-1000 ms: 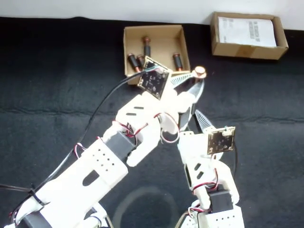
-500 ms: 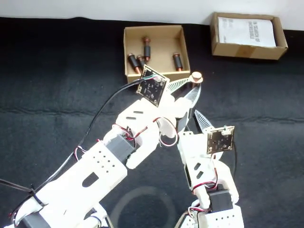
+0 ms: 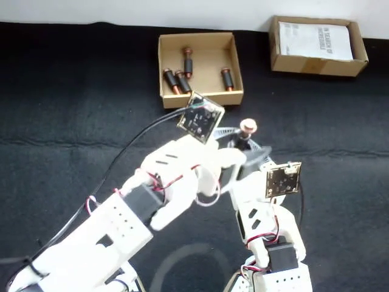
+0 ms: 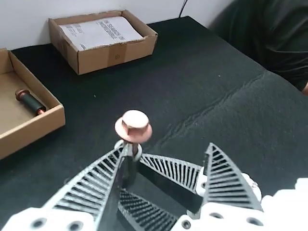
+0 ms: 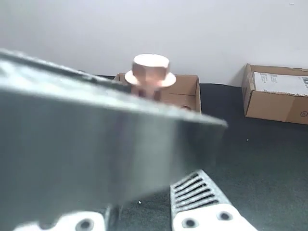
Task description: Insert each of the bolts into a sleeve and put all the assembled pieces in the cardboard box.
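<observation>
My right fingers are clamped on the black sleeve, the bolt upright in it with its copper head above the tips. The left wrist view shows that grip, and the high view adds four assembled pieces (image 3: 188,61) in the cardboard box (image 3: 209,48) beyond the tips. My left gripper (image 3: 255,153) is just beside the bolt, open or closed I cannot tell; the print on the sheet (image 3: 316,39) is too small to read.

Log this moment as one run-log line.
left end effector: open or closed not clear, close beside bolt | right end effector: shut on sleeve, bolt in it head up | cardboard box: four assembled pieces inside | bolt: outside box
</observation>
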`<state>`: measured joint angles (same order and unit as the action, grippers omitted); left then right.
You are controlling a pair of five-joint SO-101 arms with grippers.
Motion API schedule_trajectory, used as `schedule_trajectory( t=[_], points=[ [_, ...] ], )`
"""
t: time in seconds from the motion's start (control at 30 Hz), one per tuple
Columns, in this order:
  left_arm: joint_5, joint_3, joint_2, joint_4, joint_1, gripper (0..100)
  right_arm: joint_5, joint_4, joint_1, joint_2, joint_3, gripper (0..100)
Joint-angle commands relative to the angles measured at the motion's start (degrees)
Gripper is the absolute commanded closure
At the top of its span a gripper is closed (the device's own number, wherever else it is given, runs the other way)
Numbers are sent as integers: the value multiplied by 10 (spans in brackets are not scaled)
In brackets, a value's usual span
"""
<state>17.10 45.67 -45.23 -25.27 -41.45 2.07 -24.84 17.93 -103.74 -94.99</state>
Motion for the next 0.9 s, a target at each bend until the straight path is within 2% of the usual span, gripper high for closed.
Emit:
schedule_trajectory(
  t=[0.0, 0.17, 0.37, 0.43, 0.6, 0.87],
  points=[
    [4, -6, -51, -38, -16, 737, 4, 0, -3, 0, -84, 991],
    [4, -6, -90, -69, -12, 737, 4, 0, -3, 0, -84, 991],
    [4, -5, -162, -109, 43, 742, 5, 0, -3, 0, -84, 991],
    [2, 12, -189, -113, 77, 789, 6, 0, -3, 0, -84, 991],
    [-1, 78, -272, -113, 175, 986, 5, 0, -3, 0, -81, 991],
    [-69, 226, -428, -112, 261, 976, 7, -114, -1, 0, 51, 991]
  ],
)
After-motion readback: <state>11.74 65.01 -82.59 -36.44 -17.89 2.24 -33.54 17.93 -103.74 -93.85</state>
